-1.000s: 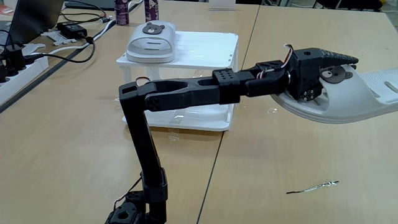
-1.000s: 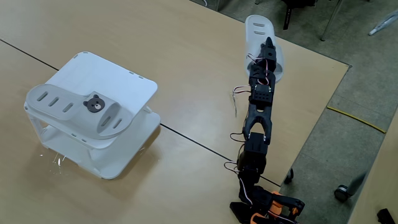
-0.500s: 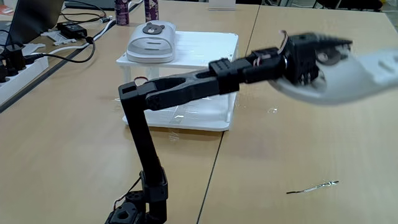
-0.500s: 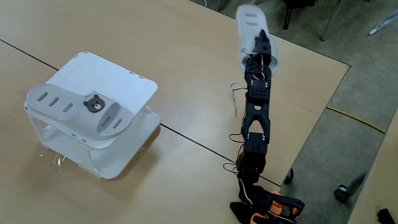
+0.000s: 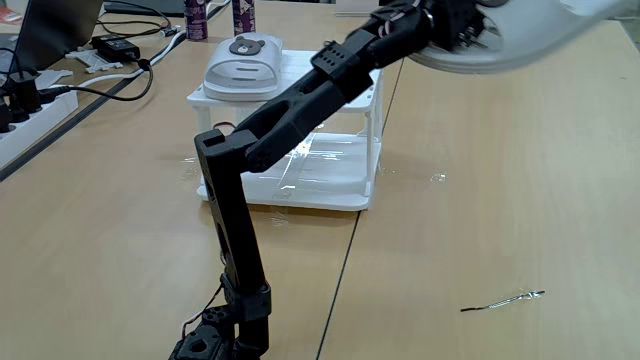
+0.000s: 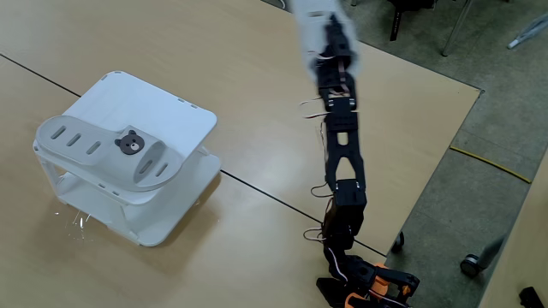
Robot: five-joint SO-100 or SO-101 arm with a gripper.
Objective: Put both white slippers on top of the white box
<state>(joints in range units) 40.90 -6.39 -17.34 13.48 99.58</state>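
One white slipper (image 5: 243, 68) with a bear face lies on the left side of the white box's (image 5: 335, 78) top; a fixed view from above shows it (image 6: 101, 151) on the box's near-left part (image 6: 175, 115). The other white slipper (image 5: 530, 30) is in the air at the top right, above table height and right of the box, with my gripper (image 5: 478, 16) shut on its edge. From above, the gripper (image 6: 336, 36) and the blurred slipper (image 6: 310, 19) are at the top edge, far right of the box. The right half of the box's top is bare.
A laptop, a power strip (image 5: 30, 108) and cables (image 5: 110, 88) crowd the table's left end. Two bottles (image 5: 197, 18) stand behind the box. A thin wire (image 5: 503, 299) lies on the table at front right. The table edge (image 6: 445, 162) runs close to the arm's base.
The arm has swung up and toward the box, lifting the held slipper higher, to well above the height of the box's top. The slipper on the box has not moved.
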